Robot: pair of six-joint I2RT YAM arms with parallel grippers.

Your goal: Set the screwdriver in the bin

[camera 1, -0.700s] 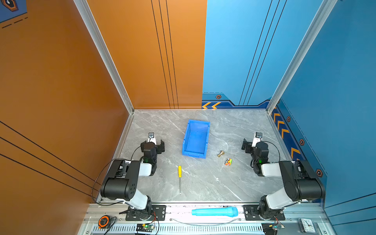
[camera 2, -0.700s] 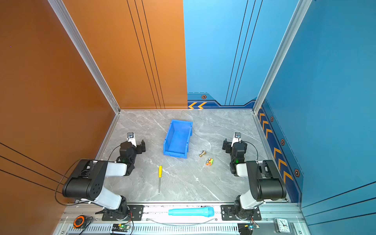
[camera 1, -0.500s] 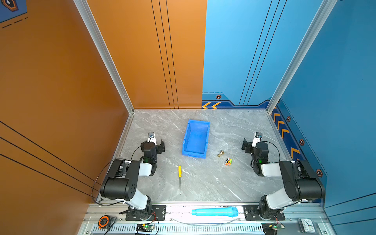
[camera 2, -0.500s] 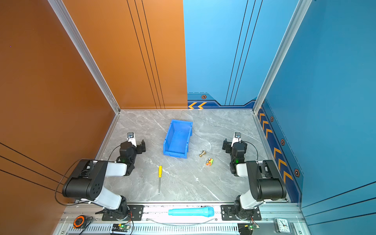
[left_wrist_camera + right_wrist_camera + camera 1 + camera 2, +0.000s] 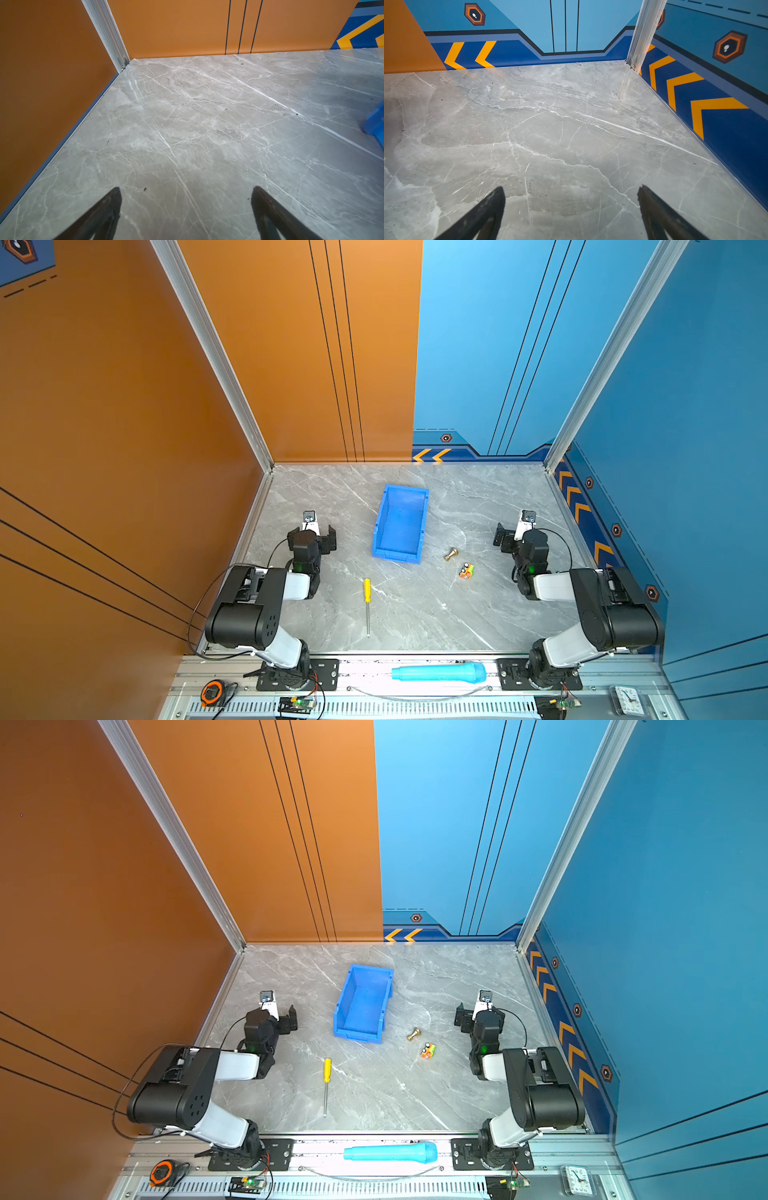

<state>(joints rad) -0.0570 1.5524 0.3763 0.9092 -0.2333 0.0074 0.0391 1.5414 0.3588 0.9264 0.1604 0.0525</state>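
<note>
Left wrist: the bin (image 5: 375, 122) cut by the edge, one corner showing. In a top view, multicoloured item (image 5: 466, 571) near it: too small to identify.

- Left arm (image 5: 286, 587) is folded up close to its base, forearm reaching forward and low on the left side.
- Left hand (image 5: 311, 533) points straight ahead, away from its base, with jaws spread wide.
- In the left wrist view, the two dark fingers (image 5: 104, 209) stand far apart.
- Right arm (image 5: 552, 587) is in a mirrored pose on the right side, folded, forearm low.
- Right hand (image 5: 519, 531) points ahead, jaws spread wide. The fingers (image 5: 483, 212) stand far apart in the right wrist view.
- The two hands are level with each other and well apart.
</note>
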